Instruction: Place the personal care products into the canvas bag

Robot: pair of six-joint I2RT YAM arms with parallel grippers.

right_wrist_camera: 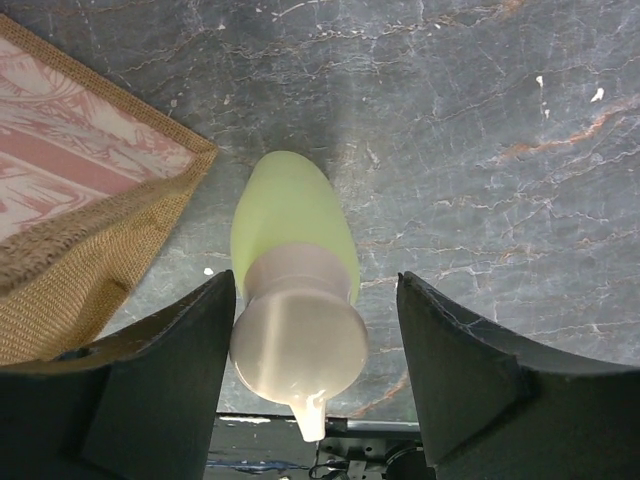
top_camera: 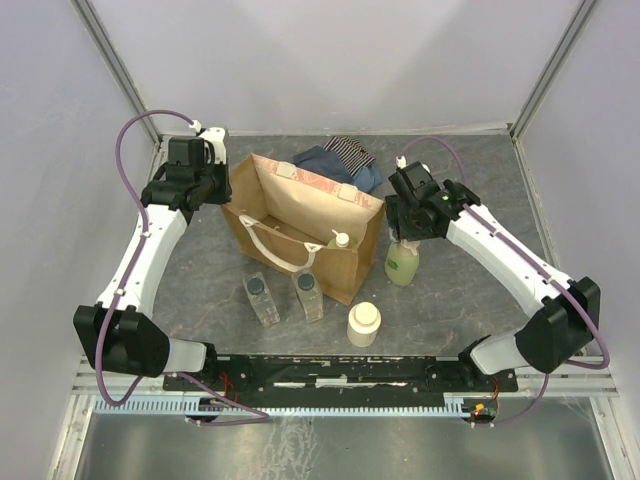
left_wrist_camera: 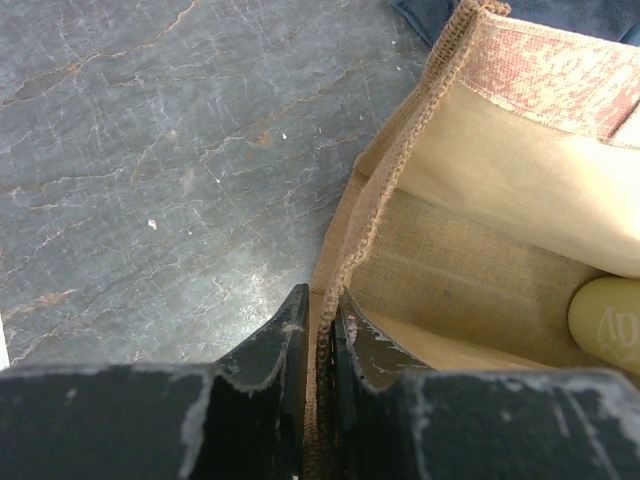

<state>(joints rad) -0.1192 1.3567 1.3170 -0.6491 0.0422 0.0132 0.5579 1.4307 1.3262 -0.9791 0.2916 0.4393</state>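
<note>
The tan canvas bag (top_camera: 352, 262) stands open mid-table with cream handles. My left gripper (top_camera: 228, 192) is shut on the bag's left rim; the left wrist view shows the woven rim (left_wrist_camera: 372, 215) pinched between the jaws (left_wrist_camera: 320, 312). One yellow-green bottle (top_camera: 338, 243) lies inside the bag, and its end shows in the left wrist view (left_wrist_camera: 608, 322). My right gripper (right_wrist_camera: 315, 290) is open, straddling the whitish top of the second yellow-green bottle (right_wrist_camera: 290, 215), which stands right of the bag (top_camera: 402, 264). Two clear dark-capped bottles (top_camera: 261, 298) (top_camera: 309, 296) and the cream jar (top_camera: 364, 323) stand in front of the bag.
A striped and blue folded cloth (top_camera: 340, 158) lies behind the bag. The bag's corner (right_wrist_camera: 90, 230) is just left of the right gripper. Grey walls close in the table on three sides.
</note>
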